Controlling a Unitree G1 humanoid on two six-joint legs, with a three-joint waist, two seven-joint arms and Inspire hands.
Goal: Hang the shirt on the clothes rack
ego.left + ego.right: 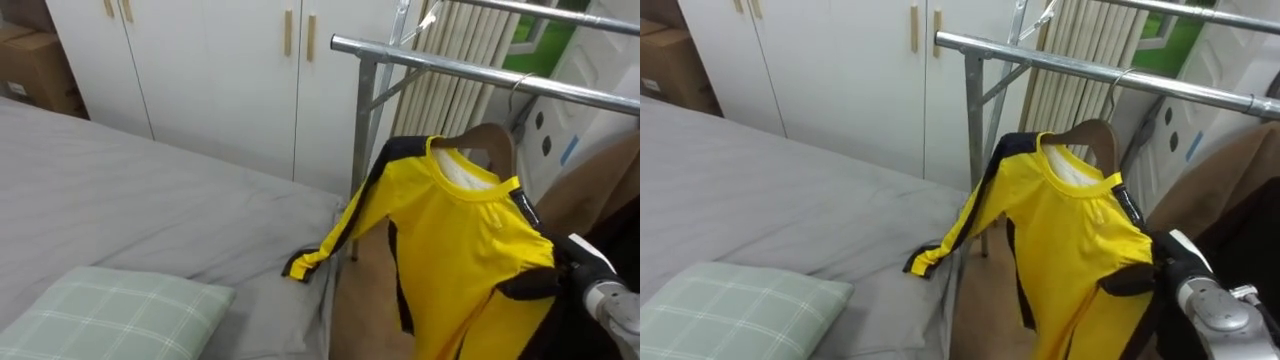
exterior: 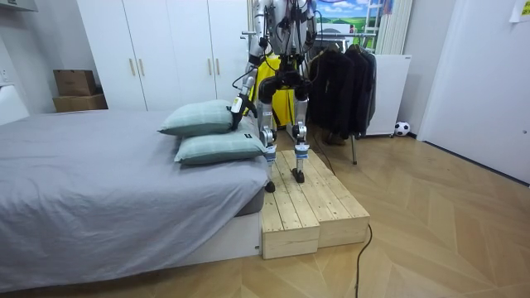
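A yellow shirt (image 1: 470, 240) with black trim hangs on a wooden hanger (image 1: 490, 140). The hanger's wire hook (image 1: 1116, 85) reaches up to the metal rail (image 1: 480, 68) of the clothes rack. One long sleeve (image 1: 335, 235) trails down to the corner of the bed. My right hand (image 1: 1170, 268) comes in at the lower right, its dark fingers curled on the shirt's side near the underarm. In the room view my left hand (image 2: 238, 112) hangs low beside the pillows. There I stand on a wooden platform (image 2: 310, 199) facing the rack.
A grey bed (image 1: 150, 210) with a green checked pillow (image 1: 110, 315) lies at my left. White wardrobes (image 1: 220, 70) stand behind it. Dark coats (image 2: 339, 83) hang further along the rack, and a cardboard box (image 1: 35, 65) stands at the far left.
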